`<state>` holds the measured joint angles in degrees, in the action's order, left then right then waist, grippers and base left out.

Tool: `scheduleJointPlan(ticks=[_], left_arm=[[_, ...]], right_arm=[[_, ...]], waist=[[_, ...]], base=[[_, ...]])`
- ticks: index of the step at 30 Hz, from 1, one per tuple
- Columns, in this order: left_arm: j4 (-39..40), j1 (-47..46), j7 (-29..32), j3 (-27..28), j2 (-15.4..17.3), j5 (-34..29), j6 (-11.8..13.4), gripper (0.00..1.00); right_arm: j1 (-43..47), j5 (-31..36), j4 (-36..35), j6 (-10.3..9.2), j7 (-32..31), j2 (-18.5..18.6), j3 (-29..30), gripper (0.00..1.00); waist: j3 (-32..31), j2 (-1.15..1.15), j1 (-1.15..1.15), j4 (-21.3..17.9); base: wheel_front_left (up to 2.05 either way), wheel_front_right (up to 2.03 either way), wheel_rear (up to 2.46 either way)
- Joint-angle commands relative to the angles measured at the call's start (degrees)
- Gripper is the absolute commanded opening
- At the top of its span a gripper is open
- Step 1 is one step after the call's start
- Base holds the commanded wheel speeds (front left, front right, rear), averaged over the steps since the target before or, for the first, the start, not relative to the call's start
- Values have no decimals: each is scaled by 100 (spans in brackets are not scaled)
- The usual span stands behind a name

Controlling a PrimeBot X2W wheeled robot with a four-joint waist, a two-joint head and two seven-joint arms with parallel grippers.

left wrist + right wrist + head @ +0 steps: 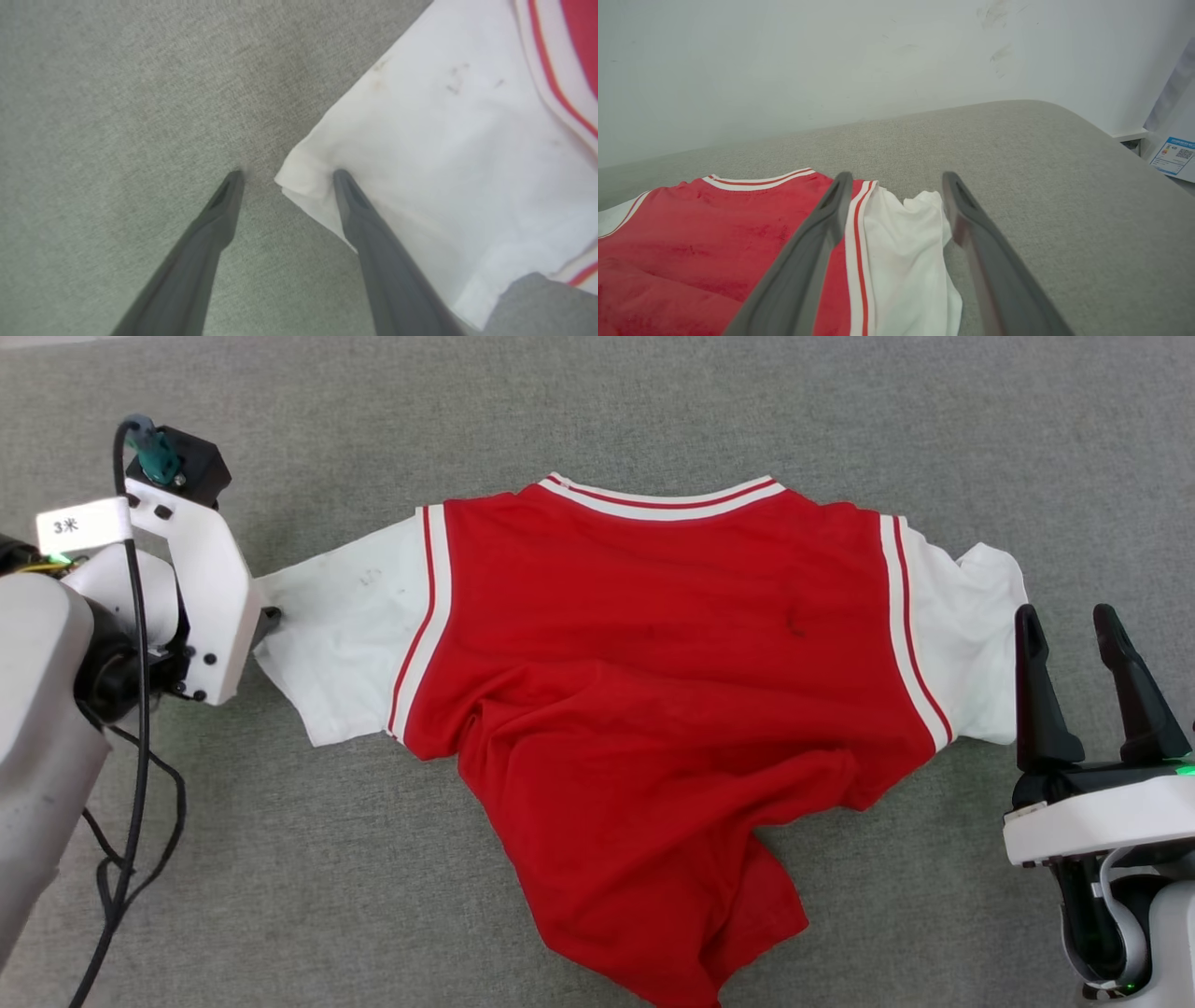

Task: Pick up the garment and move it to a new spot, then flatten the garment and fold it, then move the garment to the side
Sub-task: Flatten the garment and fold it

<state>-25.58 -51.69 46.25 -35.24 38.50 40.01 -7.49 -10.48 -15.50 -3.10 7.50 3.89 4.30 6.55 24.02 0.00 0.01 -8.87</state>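
The garment (653,663) lies mid-way across the grey cushioned surface (653,411), collar toward the far edge and hem bunched toward the near edge. It looks soft, light and limp, so the sleeve corners or shoulders seem the best holds. The left gripper (288,176) is released, straddling the left sleeve (345,635) corner. The right gripper (1066,616) is released and empty beside the right sleeve (980,616).
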Motion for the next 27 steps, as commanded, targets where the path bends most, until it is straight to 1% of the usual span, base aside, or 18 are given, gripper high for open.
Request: scheduleJointPlan(ticks=[1,4,7,11,12,13,14,16,19,23,27], left_arm=[[-41,-91,-10,-58,56,-60,5,100],[-152,-110,-95,-213,66,-11,5,100],[-249,-76,-11,-387,26,135,5,100],[-247,132,201,-522,-180,697,-8,100],[-229,176,292,-588,-185,800,-9,80],[-226,213,396,-640,-172,913,-9,25],[-209,246,470,-677,-163,1019,-8,0],[-230,265,474,-618,-153,1187,-6,0],[-312,234,274,-486,-105,1280,0,0],[-381,241,-189,-248,-39,1335,29,0],[-200,465,-649,-21,30,1454,108,0]], right_arm=[[-82,5,11,-2,36,-34,2,100],[-101,26,23,-3,57,-39,-7,100],[-113,32,21,-3,55,-47,-26,100],[-114,71,23,-3,41,-47,-12,100],[-111,87,25,-3,37,-44,-1,100],[-108,99,26,-3,32,-43,9,100],[-104,105,26,-2,24,-43,12,100],[-97,134,26,-3,13,-41,29,100],[-77,185,23,-3,-11,0,22,100],[-27,228,42,-3,-70,34,17,100],[69,265,47,-3,-179,92,73,100]], waist=[[33,0,-1,-21],[53,0,-1,-28],[63,0,-1,-22],[79,0,-1,13],[82,0,-1,25],[84,0,-1,39],[82,0,-1,55],[64,0,-1,92],[-8,0,-1,166],[-217,0,-1,260],[-490,0,-1,411]], base=[[0,0,0],[0,0,0],[0,0,0],[0,0,0],[0,0,0],[0,0,0],[0,0,0],[0,0,0],[0,0,0],[0,0,0],[0,0,0]])
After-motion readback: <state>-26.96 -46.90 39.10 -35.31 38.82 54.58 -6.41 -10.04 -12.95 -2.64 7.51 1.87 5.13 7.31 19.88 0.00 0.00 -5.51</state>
